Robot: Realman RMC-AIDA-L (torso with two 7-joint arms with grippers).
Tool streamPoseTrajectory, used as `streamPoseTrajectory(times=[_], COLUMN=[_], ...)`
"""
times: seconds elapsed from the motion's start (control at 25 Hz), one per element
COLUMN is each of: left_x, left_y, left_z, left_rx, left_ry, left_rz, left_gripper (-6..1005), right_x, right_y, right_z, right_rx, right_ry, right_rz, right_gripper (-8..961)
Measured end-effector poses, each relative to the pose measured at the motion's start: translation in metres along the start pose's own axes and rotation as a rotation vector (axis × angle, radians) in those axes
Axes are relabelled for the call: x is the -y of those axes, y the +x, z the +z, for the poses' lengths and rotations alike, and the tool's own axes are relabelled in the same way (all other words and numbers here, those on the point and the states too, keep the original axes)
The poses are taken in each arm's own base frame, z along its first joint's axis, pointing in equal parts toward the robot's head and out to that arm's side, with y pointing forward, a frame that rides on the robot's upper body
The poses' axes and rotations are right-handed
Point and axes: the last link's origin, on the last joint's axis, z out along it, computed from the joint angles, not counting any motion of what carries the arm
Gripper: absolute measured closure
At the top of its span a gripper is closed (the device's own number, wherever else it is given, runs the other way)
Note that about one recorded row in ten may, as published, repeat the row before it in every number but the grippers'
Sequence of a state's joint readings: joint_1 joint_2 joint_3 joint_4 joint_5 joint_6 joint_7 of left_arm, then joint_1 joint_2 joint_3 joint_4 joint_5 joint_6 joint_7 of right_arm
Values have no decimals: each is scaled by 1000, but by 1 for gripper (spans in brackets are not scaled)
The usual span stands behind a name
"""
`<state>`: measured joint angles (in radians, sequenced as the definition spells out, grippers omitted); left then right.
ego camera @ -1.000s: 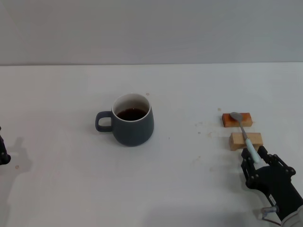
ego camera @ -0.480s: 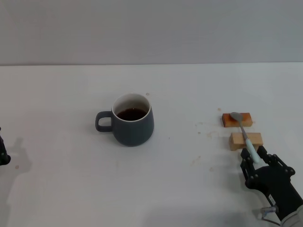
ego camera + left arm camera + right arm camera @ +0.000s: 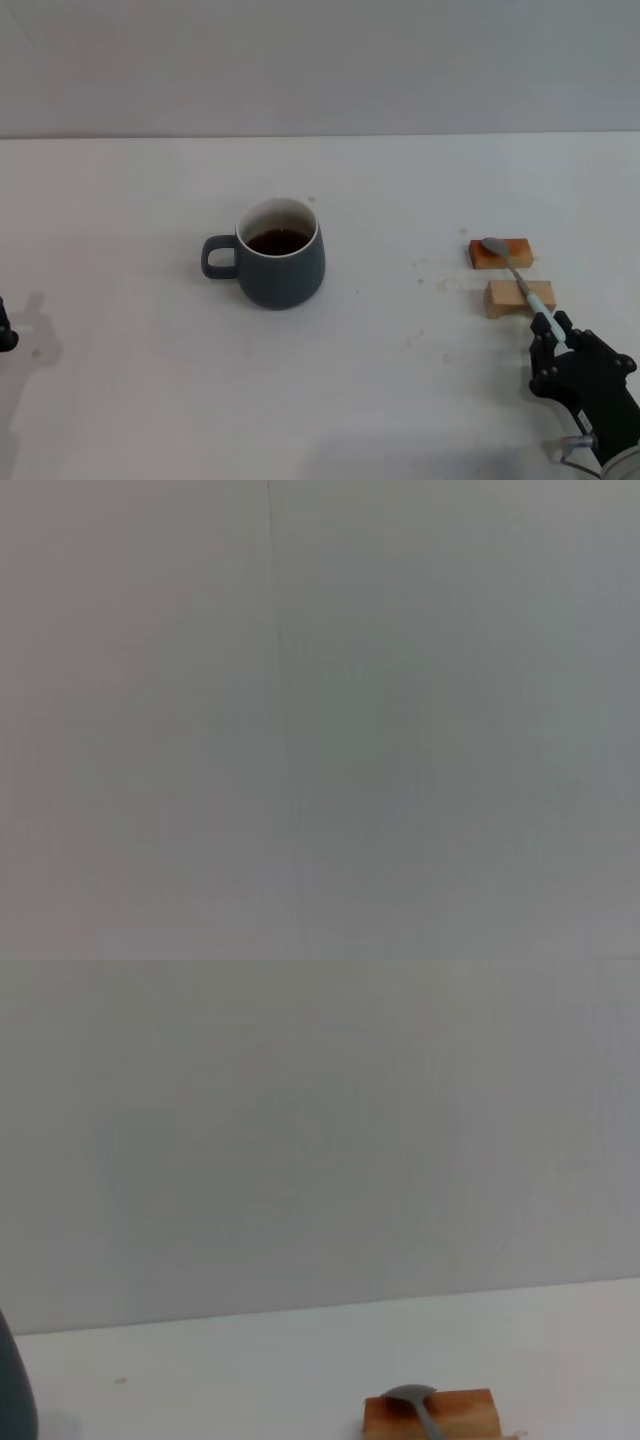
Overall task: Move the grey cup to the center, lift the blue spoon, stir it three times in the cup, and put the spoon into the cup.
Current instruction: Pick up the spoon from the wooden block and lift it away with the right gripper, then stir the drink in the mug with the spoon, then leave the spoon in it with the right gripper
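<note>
Since half a second ago, right claw (image 3: 553, 335) moved a little to the right, spoon handle swung along with it while its bowl stays on the reddish block. Left claw (image 3: 5, 335) also slipped farther off, only a dark sliver showing at the left edge of the desk (image 3: 150, 400); fingers not readable there.

Right arm reaching in from the near right corner, black wrist and knuckles low over the desk, fingers (image 3: 543, 350) pointing away from the robot and closing around the tail end of the blue spoon (image 3: 520, 282). Pale handle emerging from the fingertips and running away from the claw and slightly to the left, across the top of the light wooden block (image 3: 519, 298), which lies just beyond the fingertips. Grey metal bowl of the spoon resting at the reddish-brown block (image 3: 500, 253), farther out from the claw, the two blocks close but apart. Cannot tell whether the handle is touching the light block or raised just off it.

Grey cup (image 3: 280, 254) well apart from the right claw, off to its left and farther out, upright on the desk with dark liquid inside and its handle turned toward the left claw's side.

Right wrist view: spoon bowl on the reddish-brown block, white desk behind it, plain grey wall beyond.
</note>
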<state>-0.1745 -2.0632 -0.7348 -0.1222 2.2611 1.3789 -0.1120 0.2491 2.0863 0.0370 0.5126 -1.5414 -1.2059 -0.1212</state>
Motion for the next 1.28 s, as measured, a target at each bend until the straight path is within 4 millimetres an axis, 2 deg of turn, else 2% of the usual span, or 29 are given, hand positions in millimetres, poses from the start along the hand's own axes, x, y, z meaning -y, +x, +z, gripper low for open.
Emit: streamPoseTrajectory(times=[0.04, 0.28, 0.4, 0.48, 0.6, 0.64, 0.68, 0.84, 1.0, 1.04, 1.16, 1.24, 1.28], left_x=[0, 0, -1, -1, -2, -2, -2, -2, -1, -1, -1, -1, -1], left_y=[0, 1, 1, 1, 1, 1, 1, 1, 0, 0, 0, 0, -1], left_z=[0, 2, 3, 4, 4, 4, 4, 3, 3, 2, 2, 2, 2], left_rx=[1, -2, -5, -6, -5, -4, -4, -2, -1, 0, 0, 2, 6], left_ry=[0, -3, -5, -6, -7, -8, -8, -7, -6, -5, -5, -4, -4], left_rz=[1, 2, 2, 1, 1, 1, 1, 1, 1, 1, 2, 2, 3], left_gripper=[1001, 1001, 1001, 1001, 1001, 1001, 1001, 1001, 1001, 1001, 1001, 1001, 1001], right_x=[0, 0, -10, -24, -31, -37, -37, -45, -55, -62, -67, -73, -73], right_y=[0, -2, -8, -19, -30, -45, -45, -80, -116, -131, -143, -164, -164], right_z=[0, 1, -2, -4, -2, 1, 1, 12, 33, 42, 48, 51, 51], right_rx=[1, 6, 42, 77, 92, 97, 97, 89, 17, -42, -93, -125, -125], right_ry=[1, -4, -31, -49, -50, -67, -67, -108, -128, -152, -178, -210, -210], right_rz=[0, -3, 0, -33, -72, -88, -88, -125, -171, -197, -230, -243, -243], right_gripper=[784, 791, 792, 792, 792, 792, 792, 793, 793, 793, 793, 793, 793])
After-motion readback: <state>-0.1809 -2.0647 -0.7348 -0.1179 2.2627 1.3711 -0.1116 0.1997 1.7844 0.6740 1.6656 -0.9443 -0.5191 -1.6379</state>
